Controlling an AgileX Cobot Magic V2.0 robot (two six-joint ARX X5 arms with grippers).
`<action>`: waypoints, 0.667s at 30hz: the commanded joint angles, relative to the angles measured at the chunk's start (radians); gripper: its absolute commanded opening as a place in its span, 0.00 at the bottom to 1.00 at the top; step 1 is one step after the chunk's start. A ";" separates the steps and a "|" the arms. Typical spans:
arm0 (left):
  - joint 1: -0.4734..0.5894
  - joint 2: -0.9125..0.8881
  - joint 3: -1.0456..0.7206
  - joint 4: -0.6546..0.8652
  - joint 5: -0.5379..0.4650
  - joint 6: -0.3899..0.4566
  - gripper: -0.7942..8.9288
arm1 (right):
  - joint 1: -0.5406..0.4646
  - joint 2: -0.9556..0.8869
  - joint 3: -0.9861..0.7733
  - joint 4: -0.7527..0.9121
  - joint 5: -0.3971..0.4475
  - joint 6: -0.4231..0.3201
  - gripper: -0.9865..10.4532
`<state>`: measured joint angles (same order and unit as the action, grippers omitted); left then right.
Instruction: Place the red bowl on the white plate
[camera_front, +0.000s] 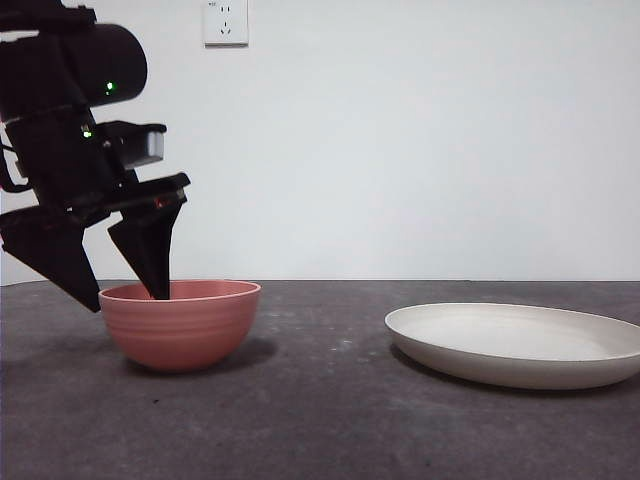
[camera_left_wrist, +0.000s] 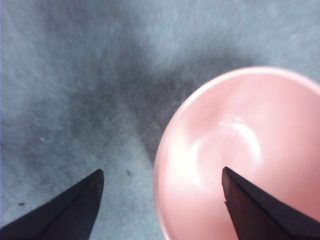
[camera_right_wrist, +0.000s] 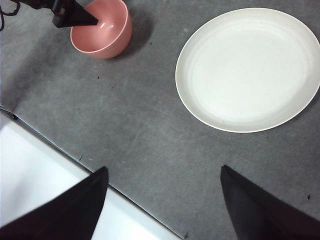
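Front view: my left tool (camera_front: 125, 280) stands at the near-left rim of the salmon-pink round ribbed bowl (camera_front: 181, 322), its two black jaws spread apart. One jaw dips inside the bowl, the other hangs outside the wall at about nine o'clock of it, so the rim sits between them but neither jaw has closed on it yet. The bowl rests on the dark grey desk (camera_front: 320, 420), upright and level, at the left of the scene. The wide, shallow cream-white oval plate (camera_front: 520, 343) lies well apart from it, off at three o'clock, and nothing is on it.

My left wrist view agrees: one jaw over the bowl's glossy inside, the other over bare desk, the rim crossing the gap between them.

My right tool (camera_right_wrist: 162, 200) waits high above the desk's edge, jaws wide apart, holding nothing.

I judge the step in hand to be the grasp on the bowl's wall. The next move calls for closing on the rim firmly enough that the smooth wall does not slip, then lifting clear and carrying towards three o'clock to the plate.
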<state>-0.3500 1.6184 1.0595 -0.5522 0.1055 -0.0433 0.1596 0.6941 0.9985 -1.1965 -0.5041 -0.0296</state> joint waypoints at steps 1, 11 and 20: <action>-0.005 0.024 0.024 0.006 -0.006 -0.003 0.36 | 0.003 0.004 0.018 0.006 -0.001 -0.003 0.40; -0.005 0.022 0.024 0.003 -0.006 -0.022 0.09 | 0.003 0.004 0.018 0.006 0.000 -0.003 0.40; -0.029 -0.050 0.074 -0.002 -0.004 -0.057 0.09 | 0.003 0.004 0.018 0.006 0.000 -0.003 0.40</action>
<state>-0.3664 1.5856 1.0962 -0.5674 0.1001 -0.0864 0.1596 0.6941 0.9985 -1.1961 -0.5037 -0.0296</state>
